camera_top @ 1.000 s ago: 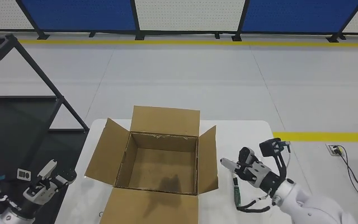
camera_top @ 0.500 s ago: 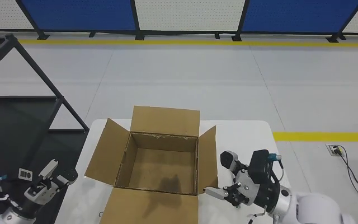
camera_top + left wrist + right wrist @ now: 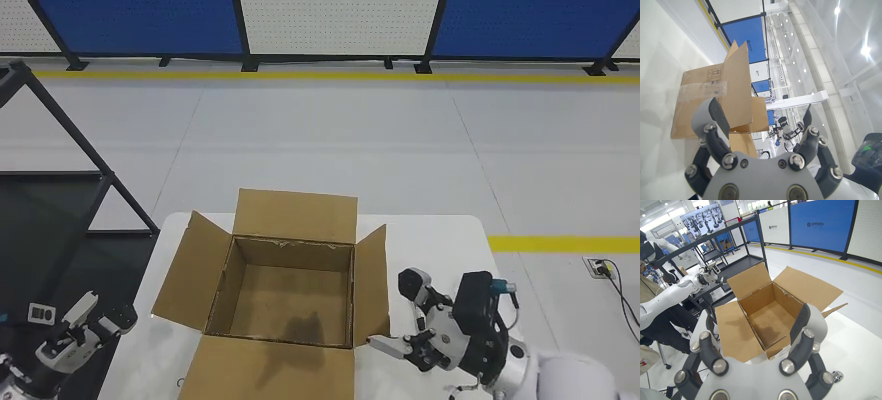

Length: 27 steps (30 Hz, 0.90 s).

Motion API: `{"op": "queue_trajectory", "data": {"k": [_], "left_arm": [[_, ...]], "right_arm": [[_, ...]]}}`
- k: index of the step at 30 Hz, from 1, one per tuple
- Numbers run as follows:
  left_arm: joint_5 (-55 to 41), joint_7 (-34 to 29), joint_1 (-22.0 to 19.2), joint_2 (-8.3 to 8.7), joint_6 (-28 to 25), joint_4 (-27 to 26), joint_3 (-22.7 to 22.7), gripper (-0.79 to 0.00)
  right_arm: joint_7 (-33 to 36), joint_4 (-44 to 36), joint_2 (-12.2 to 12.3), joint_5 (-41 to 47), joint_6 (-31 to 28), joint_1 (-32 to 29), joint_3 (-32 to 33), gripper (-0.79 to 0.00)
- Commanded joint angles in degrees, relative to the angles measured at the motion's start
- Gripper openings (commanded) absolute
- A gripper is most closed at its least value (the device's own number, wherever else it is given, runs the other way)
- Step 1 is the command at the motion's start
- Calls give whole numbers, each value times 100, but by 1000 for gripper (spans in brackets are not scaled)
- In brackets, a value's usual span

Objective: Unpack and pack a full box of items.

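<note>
Jaws on right gripper [image 3: 393, 313] and left gripper [image 3: 761, 105] stand wide, empty; we approach the box [image 3: 290, 252] clear of its flaps.

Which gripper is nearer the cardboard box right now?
Right. The right gripper sits just beside the cardboard box's flap; the left gripper hangs beyond the table's opposite edge, farther off.
</note>
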Motion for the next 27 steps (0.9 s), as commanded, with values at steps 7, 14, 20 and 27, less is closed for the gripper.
{"op": "queue_trajectory", "data": {"k": [7, 14, 20, 27], "left_arm": [[-260, -249, -63, -1, -82, -73, -33, 0], [-232, -157, -103, -15, -84, -169, 60, 0], [-179, -106, -133, -22, -60, -219, 124, 0], [-89, 2, -129, -28, -16, -233, 126, 0]], "right_arm": [[69, -525, 117, -398, 476, -646, 621, 0], [531, -459, 207, -1291, 1027, -1131, 933, 0], [938, 242, 276, -1854, 1305, -893, 570, 0], [1244, 1080, 314, -2045, 1757, -320, 158, 0]]}}
